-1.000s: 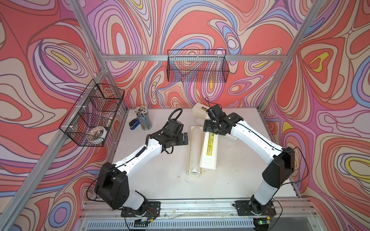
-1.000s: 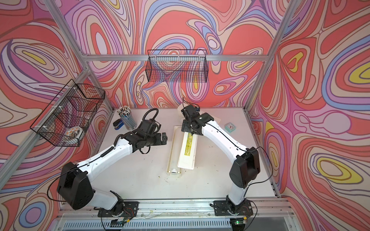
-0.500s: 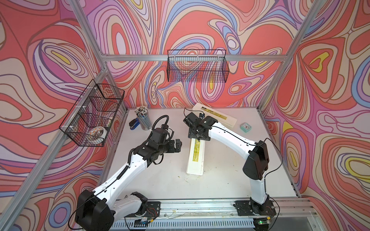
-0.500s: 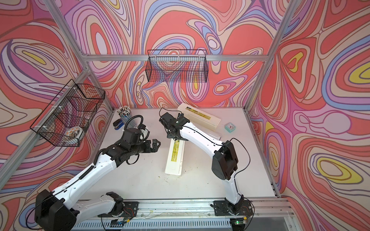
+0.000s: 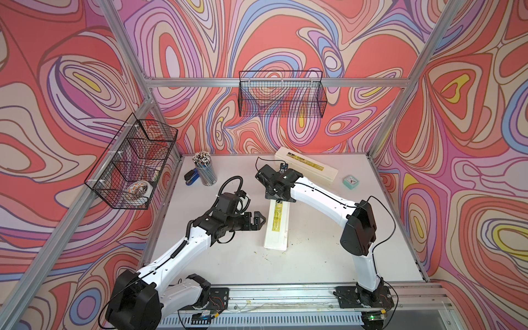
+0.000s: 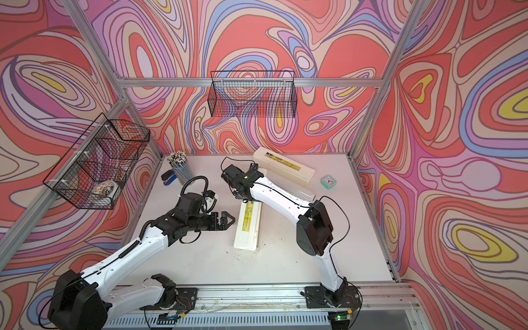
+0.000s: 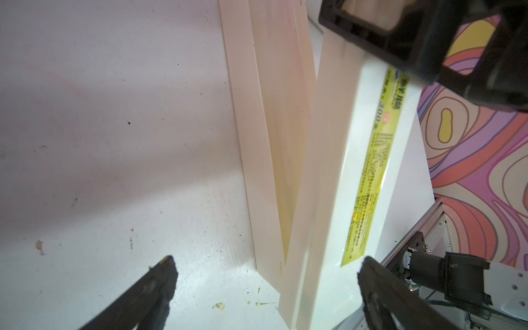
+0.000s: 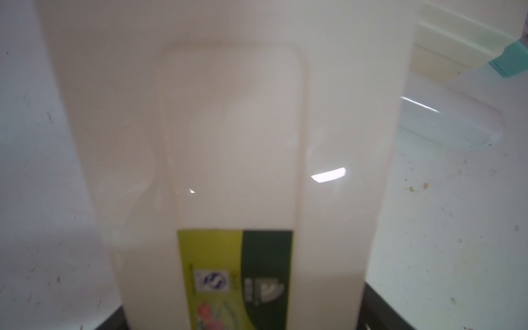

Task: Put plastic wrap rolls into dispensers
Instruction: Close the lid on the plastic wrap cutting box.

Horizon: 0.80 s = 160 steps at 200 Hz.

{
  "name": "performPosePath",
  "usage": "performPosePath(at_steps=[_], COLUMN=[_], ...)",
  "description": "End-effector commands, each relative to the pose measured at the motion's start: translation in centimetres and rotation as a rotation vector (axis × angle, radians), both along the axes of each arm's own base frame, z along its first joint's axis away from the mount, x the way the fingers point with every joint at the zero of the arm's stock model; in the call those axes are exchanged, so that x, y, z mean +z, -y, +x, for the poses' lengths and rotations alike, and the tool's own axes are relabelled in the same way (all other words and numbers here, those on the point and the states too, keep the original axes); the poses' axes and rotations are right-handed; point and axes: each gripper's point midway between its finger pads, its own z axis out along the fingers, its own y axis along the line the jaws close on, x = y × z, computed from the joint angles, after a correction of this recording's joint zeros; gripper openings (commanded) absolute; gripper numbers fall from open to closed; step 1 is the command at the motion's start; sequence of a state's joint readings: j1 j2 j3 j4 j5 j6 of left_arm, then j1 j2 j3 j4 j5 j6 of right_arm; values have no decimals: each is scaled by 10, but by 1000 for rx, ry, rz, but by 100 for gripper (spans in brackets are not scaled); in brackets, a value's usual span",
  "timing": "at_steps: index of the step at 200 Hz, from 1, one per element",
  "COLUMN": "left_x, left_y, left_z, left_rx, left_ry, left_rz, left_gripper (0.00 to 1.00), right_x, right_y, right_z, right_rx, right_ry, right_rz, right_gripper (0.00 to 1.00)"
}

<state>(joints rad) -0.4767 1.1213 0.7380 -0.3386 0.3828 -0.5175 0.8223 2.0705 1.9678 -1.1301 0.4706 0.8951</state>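
**Top views:** near dispenser mid-table, long axis front-to-back. Left gripper spread wide, empty, pointing at its long side, just beside. Right gripper over its far end. Far dispenser at back, plastic wrap roll beside it, nearer right arm. Second roll unseen.

**Left wrist:** smooth cream lid ajar over base, yellow label.

**Right wrist:** jaws seem clamped across glossy lid. Roll lies apart.

Right end effector tight around the near dispenser
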Motion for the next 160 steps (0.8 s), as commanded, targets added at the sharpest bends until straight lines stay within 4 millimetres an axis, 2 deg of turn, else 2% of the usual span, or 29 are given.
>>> performPosePath(at_steps=[1, 19, 94, 160], left_x=[14, 8, -4, -23], left_y=[8, 8, 18, 29], left_z=[-2, -8, -10, -19], left_rx=[-36, -42, -77, -130], left_ry=[44, 24, -1, -42], left_rz=[-76, -83, -109, -85], left_gripper=[100, 100, 100, 99], right_x=[10, 12, 22, 18], right_y=[7, 6, 6, 7], right_z=[5, 8, 17, 23], right_rx=[-8, 7, 26, 17], right_ry=[60, 83, 149, 167], right_rz=[-32, -40, -52, -81], right_gripper=[39, 39, 40, 40])
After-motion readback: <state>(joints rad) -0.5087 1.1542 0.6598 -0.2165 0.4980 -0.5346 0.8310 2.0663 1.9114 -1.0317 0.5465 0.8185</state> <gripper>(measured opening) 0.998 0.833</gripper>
